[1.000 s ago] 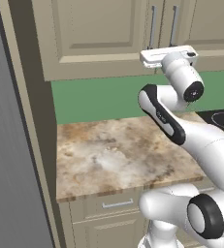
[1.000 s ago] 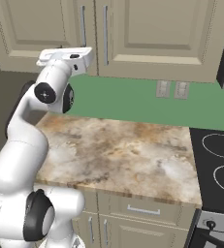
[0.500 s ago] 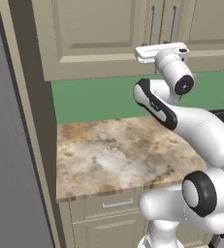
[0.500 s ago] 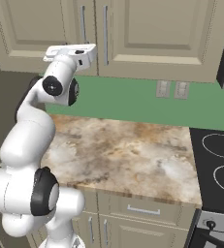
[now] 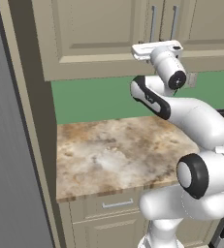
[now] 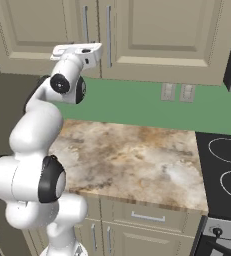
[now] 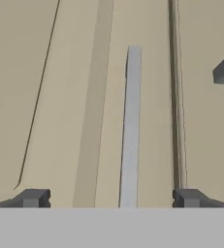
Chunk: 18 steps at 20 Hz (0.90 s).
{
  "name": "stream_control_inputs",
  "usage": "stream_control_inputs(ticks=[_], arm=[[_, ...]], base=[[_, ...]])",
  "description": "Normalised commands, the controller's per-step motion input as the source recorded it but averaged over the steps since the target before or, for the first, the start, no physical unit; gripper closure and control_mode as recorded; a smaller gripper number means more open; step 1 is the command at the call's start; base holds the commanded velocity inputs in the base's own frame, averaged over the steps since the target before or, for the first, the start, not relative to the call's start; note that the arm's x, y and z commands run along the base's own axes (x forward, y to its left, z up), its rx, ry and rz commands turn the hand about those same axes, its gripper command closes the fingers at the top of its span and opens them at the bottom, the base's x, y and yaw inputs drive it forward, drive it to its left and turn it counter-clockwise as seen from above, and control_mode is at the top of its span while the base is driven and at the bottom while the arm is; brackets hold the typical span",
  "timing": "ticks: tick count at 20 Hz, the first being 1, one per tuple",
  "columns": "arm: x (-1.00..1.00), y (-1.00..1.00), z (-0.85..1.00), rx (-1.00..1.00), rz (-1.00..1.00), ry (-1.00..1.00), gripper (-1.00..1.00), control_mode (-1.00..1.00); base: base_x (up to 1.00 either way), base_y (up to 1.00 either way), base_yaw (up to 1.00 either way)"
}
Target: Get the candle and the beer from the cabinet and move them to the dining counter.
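Gripper spread, handle centred, cabinet behind.

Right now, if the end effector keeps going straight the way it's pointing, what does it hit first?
Most likely the silver bar handle on the closed cabinet door: it runs between the open fingertips of the end effector. How far off it is, I can't tell.

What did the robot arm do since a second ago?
The arm lifted its hand closer to the cabinet doors. The pincer is open, with a silver handle showing between its tips. It grabbed nothing. The doors stayed shut and the stone worktop looks the same.
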Motion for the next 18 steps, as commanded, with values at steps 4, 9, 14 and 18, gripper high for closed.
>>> stream_control_inputs(ticks=[4,9,14,18], arm=[[0.32,-0.03,0.00,0.00,0.00,0.01,-1.00,-1.00],[0.30,-0.01,0.00,0.00,0.00,0.03,-1.00,-1.00],[0.28,0.00,0.00,0.00,0.00,0.05,-1.00,-1.00],[0.28,0.00,0.00,0.00,0.00,0.05,-1.00,-1.00]], base=[[0.00,0.00,0.00],[0.00,0.00,0.00],[0.00,0.00,0.00],[0.00,0.00,0.00]])
